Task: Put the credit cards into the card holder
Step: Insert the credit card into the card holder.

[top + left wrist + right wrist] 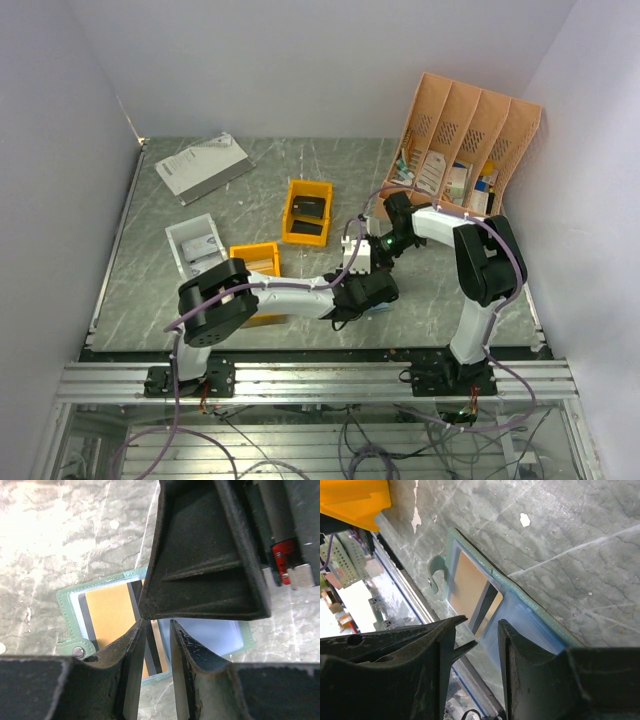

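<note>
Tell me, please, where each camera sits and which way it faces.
Top external: above and behind the bases, looking down at the table; left arm and right arm show.
Left wrist: facing down onto the open card holder; left tool at bottom.
Right wrist: low, looking obliquely across the card holder; right tool at bottom.
Shared: both wrist views show the card holder.

plain white walls [300, 60] closing in the back and both sides, grey-green marbled table [150, 270] with pale veins, soft even light, a bright glare patch on the stone, aluminium rails [320, 380] along the near edge, loose cables [350, 440] beneath
</note>
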Robot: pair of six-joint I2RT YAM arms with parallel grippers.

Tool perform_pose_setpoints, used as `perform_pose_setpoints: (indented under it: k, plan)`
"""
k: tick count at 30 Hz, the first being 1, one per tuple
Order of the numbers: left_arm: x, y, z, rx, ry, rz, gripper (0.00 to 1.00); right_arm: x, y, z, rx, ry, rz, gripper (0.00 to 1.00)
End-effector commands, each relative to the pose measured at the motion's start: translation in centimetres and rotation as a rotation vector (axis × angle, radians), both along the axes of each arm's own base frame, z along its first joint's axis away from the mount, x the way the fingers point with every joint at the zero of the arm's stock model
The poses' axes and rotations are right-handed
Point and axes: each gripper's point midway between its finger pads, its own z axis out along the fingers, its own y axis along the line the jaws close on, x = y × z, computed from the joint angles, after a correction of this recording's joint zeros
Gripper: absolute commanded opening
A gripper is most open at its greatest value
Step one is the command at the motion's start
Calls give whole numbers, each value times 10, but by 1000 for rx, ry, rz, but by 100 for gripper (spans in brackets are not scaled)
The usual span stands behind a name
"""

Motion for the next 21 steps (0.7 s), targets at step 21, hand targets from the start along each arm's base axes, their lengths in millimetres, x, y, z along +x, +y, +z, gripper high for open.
perform_pose_setpoints:
  k: [21]
  plan:
    - [-17, 73, 21, -55, -3, -15, 34, -9, -7, -22, -128, -63, 33, 0]
